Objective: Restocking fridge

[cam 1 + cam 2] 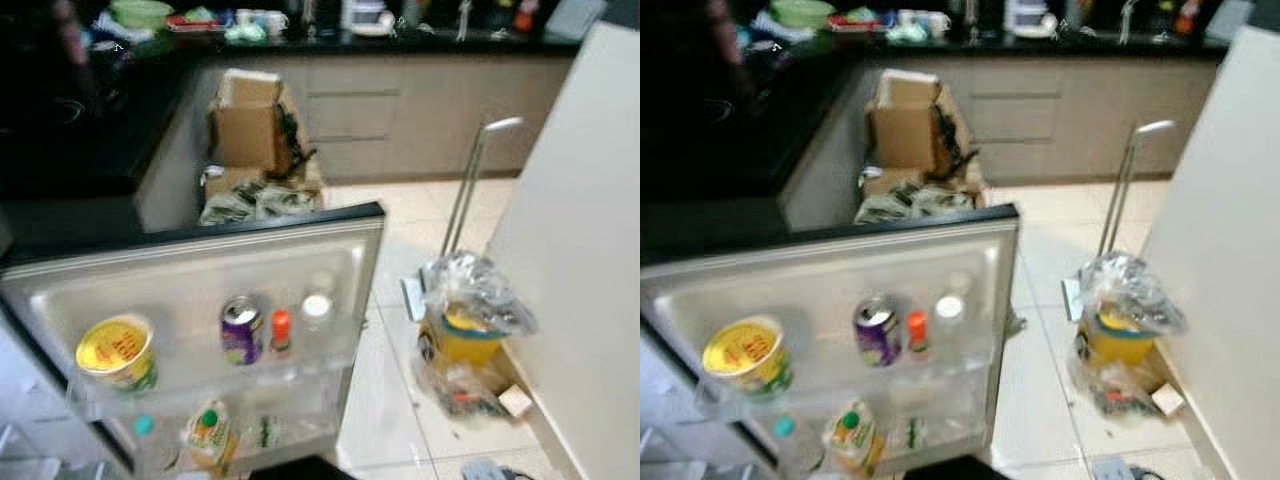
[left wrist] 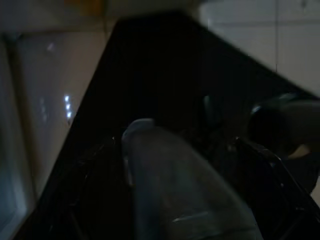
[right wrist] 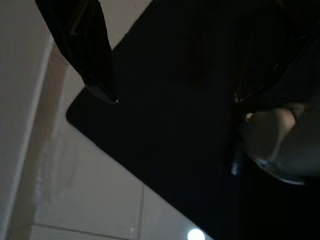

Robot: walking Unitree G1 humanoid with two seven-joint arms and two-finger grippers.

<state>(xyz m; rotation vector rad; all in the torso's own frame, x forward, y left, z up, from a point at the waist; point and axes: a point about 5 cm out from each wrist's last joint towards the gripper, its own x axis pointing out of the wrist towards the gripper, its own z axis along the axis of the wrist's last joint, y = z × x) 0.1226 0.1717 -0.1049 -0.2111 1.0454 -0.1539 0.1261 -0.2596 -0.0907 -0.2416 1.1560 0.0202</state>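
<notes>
The open fridge door (image 1: 362,262) faces me at lower left. On its upper shelf stand a yellow tub (image 1: 115,352), a purple can (image 1: 241,329), a small orange-capped bottle (image 1: 281,331) and a clear white-capped bottle (image 1: 316,318). The lower door shelf holds a green-capped bottle (image 1: 207,432) and other packs. In the dark left wrist view a pale, rounded, translucent shape (image 2: 175,190) lies close before the left gripper; I cannot make out what it is. In the right wrist view the right gripper (image 3: 175,95) is open over a black surface and pale floor, its fingertips (image 3: 102,92) holding nothing.
Stacked cardboard boxes (image 1: 250,130) stand beyond the door by the dark counter (image 1: 90,120). A yellow bucket under a plastic bag (image 1: 470,310) and a long-handled dustpan (image 1: 470,190) sit on the tiled floor beside a white wall (image 1: 590,260) on the right.
</notes>
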